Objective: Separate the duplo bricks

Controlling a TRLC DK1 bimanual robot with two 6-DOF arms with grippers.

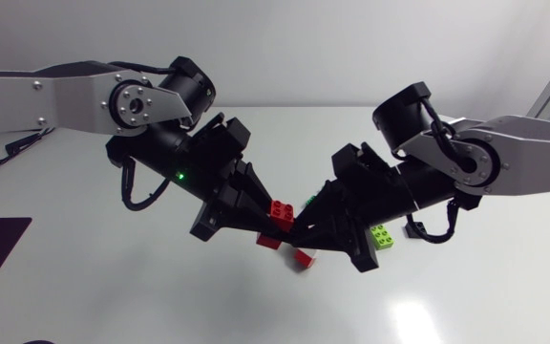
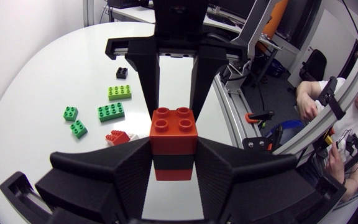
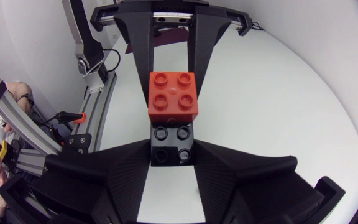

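The left tool (image 2: 173,149) clenches a red brick (image 2: 173,127); the right tool (image 3: 171,152) clenches a black brick (image 3: 169,140) beside it.

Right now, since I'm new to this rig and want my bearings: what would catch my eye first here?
The two grippers meet tip to tip above the middle of the table. The left gripper is shut on a red brick, and the right gripper is shut on a black brick right next to it. Loose green bricks lie on the table off to one side.
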